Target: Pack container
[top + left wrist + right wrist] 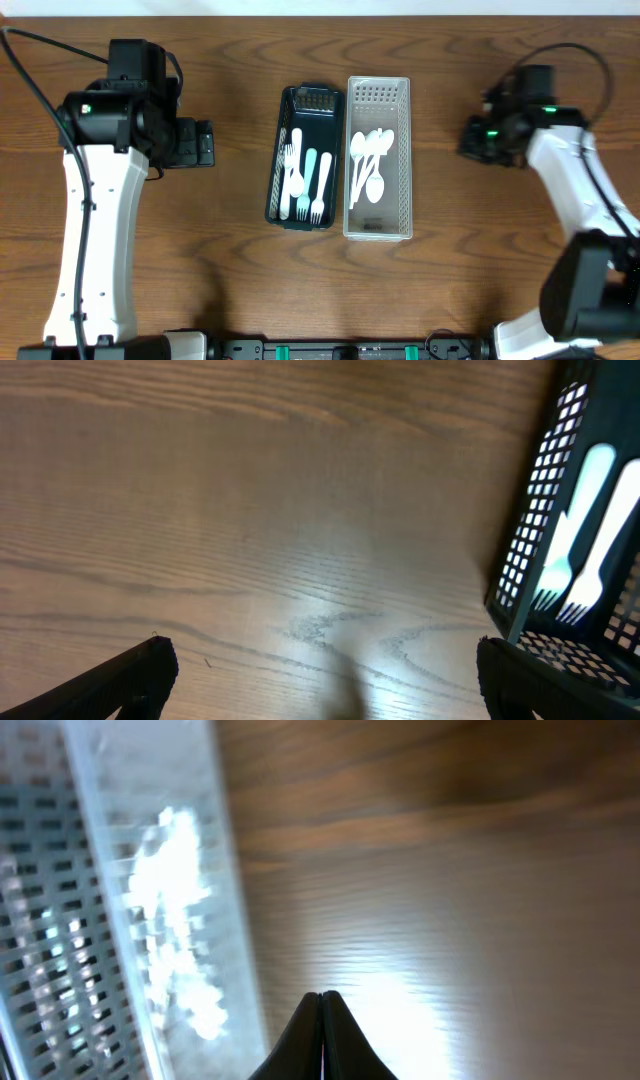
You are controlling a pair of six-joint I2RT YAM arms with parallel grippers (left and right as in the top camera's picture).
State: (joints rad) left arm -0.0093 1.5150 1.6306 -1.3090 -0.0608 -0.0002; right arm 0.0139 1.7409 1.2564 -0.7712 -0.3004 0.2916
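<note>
At centre of brown wood-grain table: dark green perforated plastic basket and clear perforated plastic basket, set lengthwise, just beside each other, green one on the left in the overhead view.

Inside the green basket: white plastic forks and one light blue plastic fork, laid flat along its length. Inside the clear basket: white plastic spoons, bunched, bowls overlapping.

Left gripper: over bare table, well apart from the green basket on its left side. Seen in the left wrist view with fingers spread wide at the frame corners, jaws open, nothing between them; corner of the green basket and fork tines at right edge.

Right gripper: over bare table, to the right of the clear basket. Seen in the right wrist view with fingertips pressed together, jaws closed and empty; clear basket wall at left.
</note>
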